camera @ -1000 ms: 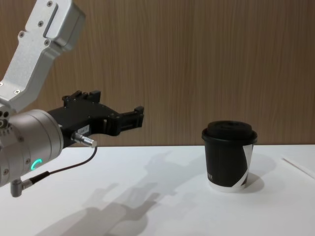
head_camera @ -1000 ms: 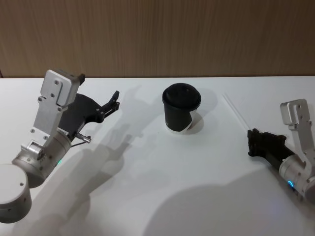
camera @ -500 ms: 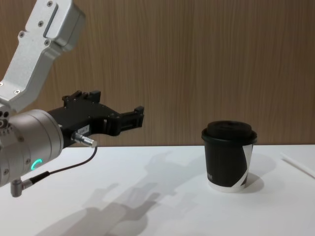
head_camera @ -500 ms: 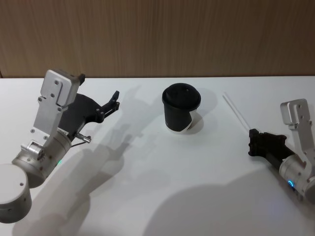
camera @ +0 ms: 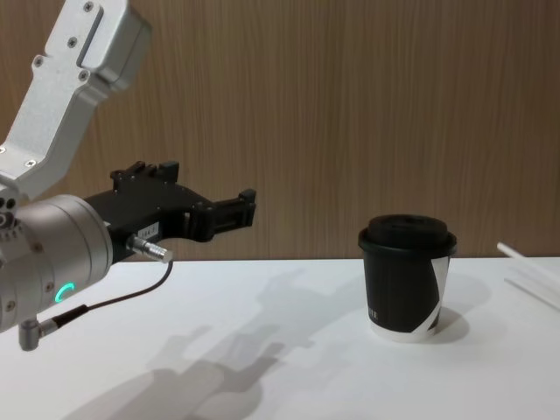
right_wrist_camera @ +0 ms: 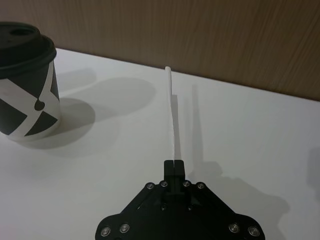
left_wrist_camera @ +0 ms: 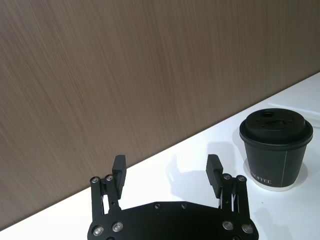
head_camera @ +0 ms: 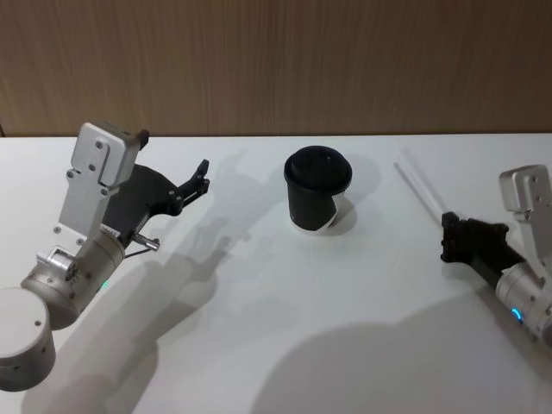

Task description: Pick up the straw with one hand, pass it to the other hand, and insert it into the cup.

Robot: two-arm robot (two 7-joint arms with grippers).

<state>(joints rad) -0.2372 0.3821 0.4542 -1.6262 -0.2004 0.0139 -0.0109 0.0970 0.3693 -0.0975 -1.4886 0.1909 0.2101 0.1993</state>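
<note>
The white straw (head_camera: pixel 418 190) is pinched at its near end by my right gripper (head_camera: pixel 447 235), which is shut on it at the table's right side. In the right wrist view the straw (right_wrist_camera: pixel 172 115) runs straight out from the closed gripper (right_wrist_camera: pixel 174 164), with its shadow beside it. Its far tip (camera: pixel 512 254) hangs just above the table. The black lidded cup (head_camera: pixel 317 190) stands upright mid-table, left of the straw. My left gripper (head_camera: pixel 200 179) hovers open above the table's left side, well away from the cup (left_wrist_camera: pixel 276 145).
A wood-panelled wall runs along the back of the white table (head_camera: pixel 345 328). The left arm's silver housing (camera: pixel 52 254) with its black cable looms large at the chest view's left.
My right gripper has moved up a little with the straw in it, and the straw's far end has risen off the table. The left arm has not moved.
</note>
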